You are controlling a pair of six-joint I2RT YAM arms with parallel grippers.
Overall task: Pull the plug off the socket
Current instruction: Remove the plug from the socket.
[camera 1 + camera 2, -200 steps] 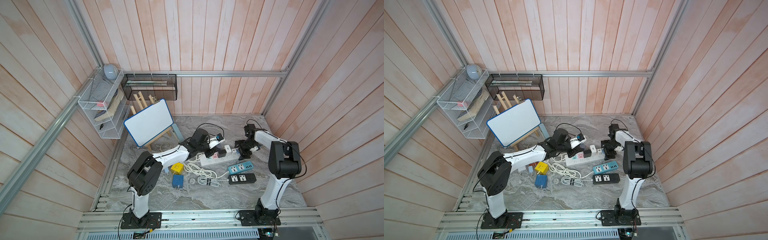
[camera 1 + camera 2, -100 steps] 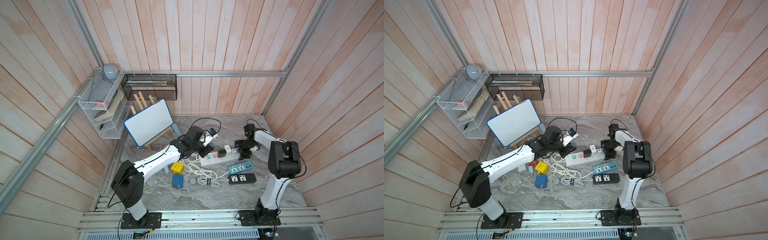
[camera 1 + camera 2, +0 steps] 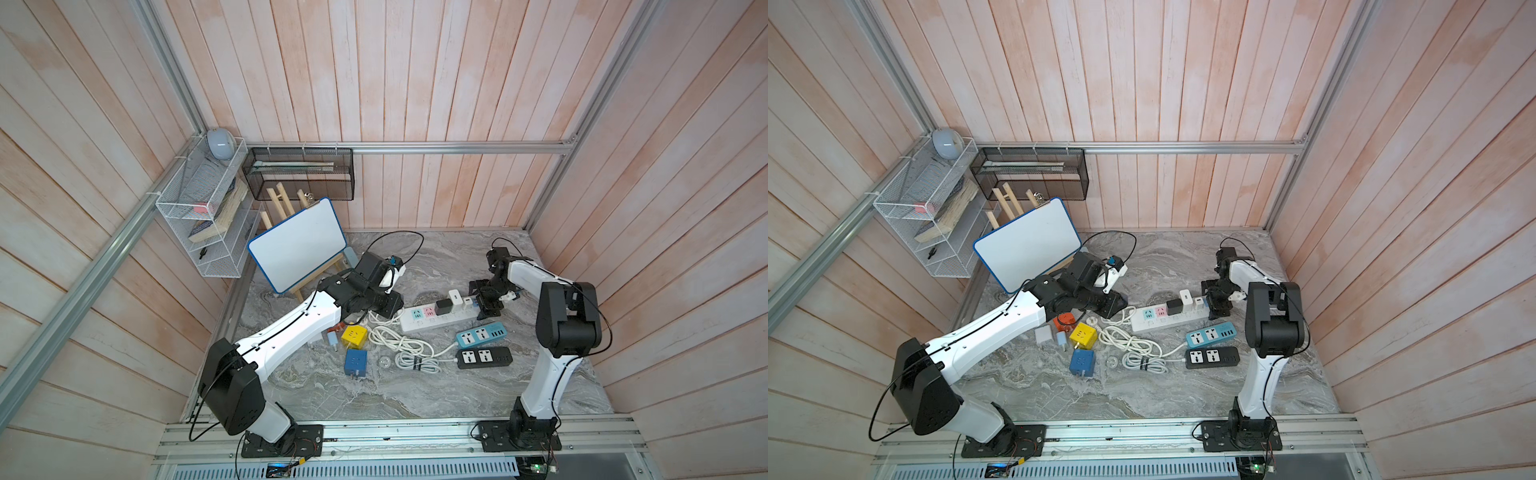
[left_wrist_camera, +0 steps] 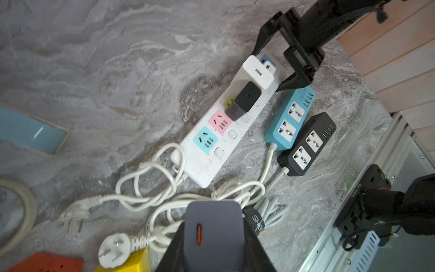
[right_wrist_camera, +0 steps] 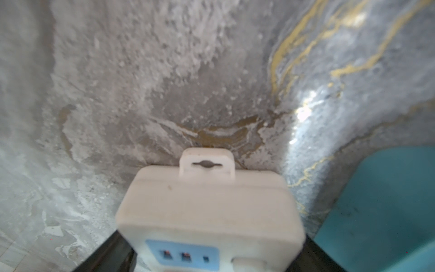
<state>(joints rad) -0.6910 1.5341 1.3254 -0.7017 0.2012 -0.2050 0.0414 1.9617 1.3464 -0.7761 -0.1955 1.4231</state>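
Grey plug [image 4: 211, 219] sits clamped in the left gripper [image 4: 213, 237], clear of the white strip [image 4: 211, 150], so it looks already off its socket. The strip's long axis runs from the left gripper toward the right gripper [image 3: 487, 308], whose jaws grasp the strip's far end and seem to pin it. Empty blue and pink sockets lie at the near end. A black plug [image 4: 244, 101] and a white plug [image 4: 257, 71] stand nearer the right gripper. Only the left arm is placed to set the grey plug down.
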